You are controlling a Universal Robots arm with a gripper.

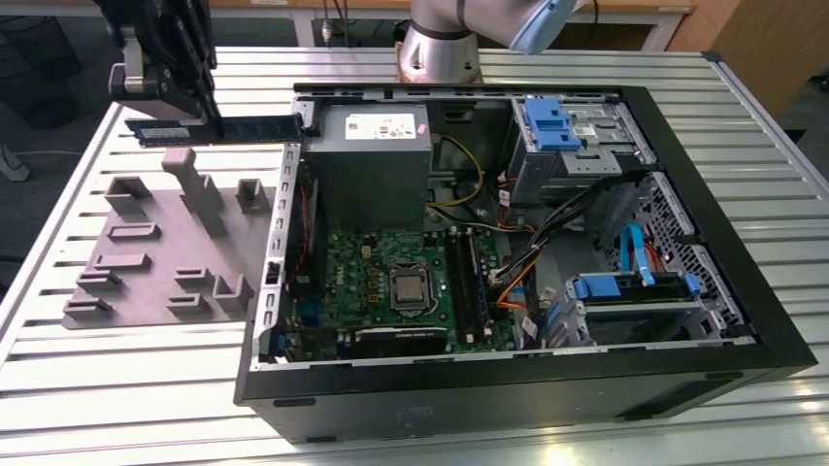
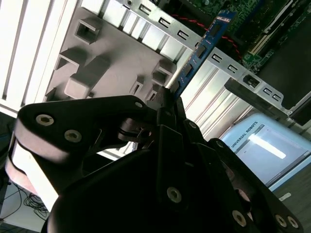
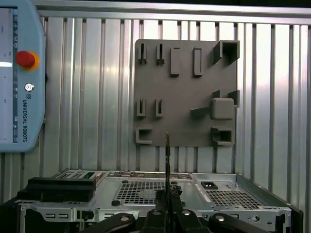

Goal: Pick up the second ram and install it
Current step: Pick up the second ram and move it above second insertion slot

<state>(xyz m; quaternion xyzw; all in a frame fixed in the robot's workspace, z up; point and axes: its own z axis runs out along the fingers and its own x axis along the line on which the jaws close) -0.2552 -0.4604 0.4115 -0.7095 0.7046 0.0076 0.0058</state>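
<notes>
The second ram [image 1: 220, 129] is a thin dark green-blue stick held level in the air, above the far end of the grey holder plate [image 1: 155, 262] and just outside the computer case [image 1: 545, 379]. My gripper [image 1: 171, 115] is shut on the middle of the stick. In the second wrist view the ram [image 2: 201, 48] juts out from the black fingers [image 2: 170, 109] towards the case wall. The first wrist view shows the ram [image 3: 167, 155] edge-on above the gripper [image 3: 167, 206]. The black memory slots [image 1: 464, 282] lie on the motherboard inside the case.
The open case holds a power supply [image 1: 373, 146], blue drive brackets [image 1: 554, 124] and loose cables [image 1: 570, 218]. Raised grey blocks stand on the holder plate [image 3: 184, 92]. A teach pendant [image 3: 19, 73] lies on the slatted metal table [image 1: 130, 388]. The arm's base [image 1: 438, 49] stands behind the case.
</notes>
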